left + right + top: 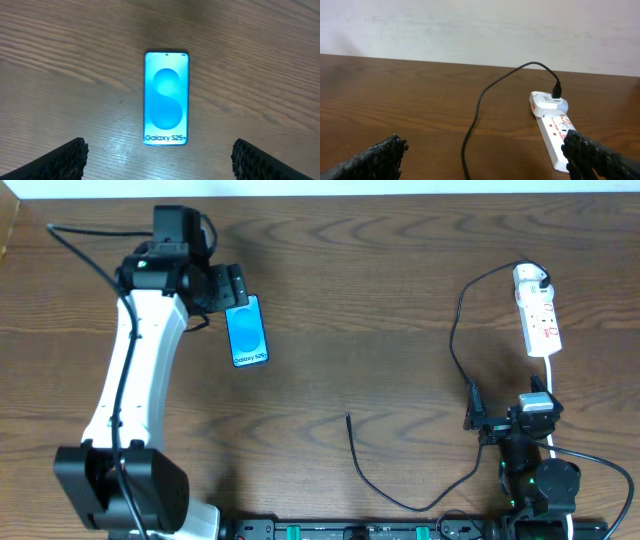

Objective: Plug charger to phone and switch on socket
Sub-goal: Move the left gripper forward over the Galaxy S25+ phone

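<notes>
Two sets of fingers, both spread wide, nothing gripped in either. Left fingers point(62, 160) hanging well above the phone point(166, 98), one either side of its bottom end, no contact. Phone flat and face up on the wooden surface point(350, 300), far-left area, blue screen glowing. Charger cable point(478, 100) running from the power strip point(538, 310) at far right, looping down toward the near edge, loose tip point(348, 416) lying mid-surface, well apart from the phone. Right fingers point(375, 157) raised at near right, aimed at the power strip. White plug point(557, 91) seated in its far end.
</notes>
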`<move>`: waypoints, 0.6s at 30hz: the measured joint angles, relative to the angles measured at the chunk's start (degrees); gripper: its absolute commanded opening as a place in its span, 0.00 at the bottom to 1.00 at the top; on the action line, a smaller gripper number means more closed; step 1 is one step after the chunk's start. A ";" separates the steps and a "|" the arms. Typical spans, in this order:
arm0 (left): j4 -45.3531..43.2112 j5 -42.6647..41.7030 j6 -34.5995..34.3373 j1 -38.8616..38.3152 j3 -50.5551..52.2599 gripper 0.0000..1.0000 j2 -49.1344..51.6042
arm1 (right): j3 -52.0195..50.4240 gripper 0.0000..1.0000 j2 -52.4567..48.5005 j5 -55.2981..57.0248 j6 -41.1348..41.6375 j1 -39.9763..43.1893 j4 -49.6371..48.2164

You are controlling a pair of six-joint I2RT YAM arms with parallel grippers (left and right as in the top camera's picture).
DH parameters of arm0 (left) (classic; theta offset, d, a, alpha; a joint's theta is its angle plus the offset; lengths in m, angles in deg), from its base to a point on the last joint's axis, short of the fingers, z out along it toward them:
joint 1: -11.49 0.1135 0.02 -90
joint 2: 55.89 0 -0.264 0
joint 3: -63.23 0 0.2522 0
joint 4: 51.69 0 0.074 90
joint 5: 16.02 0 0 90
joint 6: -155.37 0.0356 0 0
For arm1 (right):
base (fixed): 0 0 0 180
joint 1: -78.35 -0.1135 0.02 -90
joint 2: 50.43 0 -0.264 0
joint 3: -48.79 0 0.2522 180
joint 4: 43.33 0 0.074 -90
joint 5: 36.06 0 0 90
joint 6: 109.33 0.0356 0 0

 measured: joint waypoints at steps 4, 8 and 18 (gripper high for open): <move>0.68 -0.02 -1.05 -1.27 -1.95 0.92 2.40 | 0.00 0.99 0.00 0.00 0.00 0.00 0.00; 1.38 0.00 -1.68 -1.38 -2.19 0.92 4.81 | 0.00 0.99 0.00 0.00 0.00 0.00 0.00; 2.43 0.02 -2.60 -1.38 -2.19 0.92 10.88 | 0.00 0.99 0.00 0.00 0.00 0.00 0.00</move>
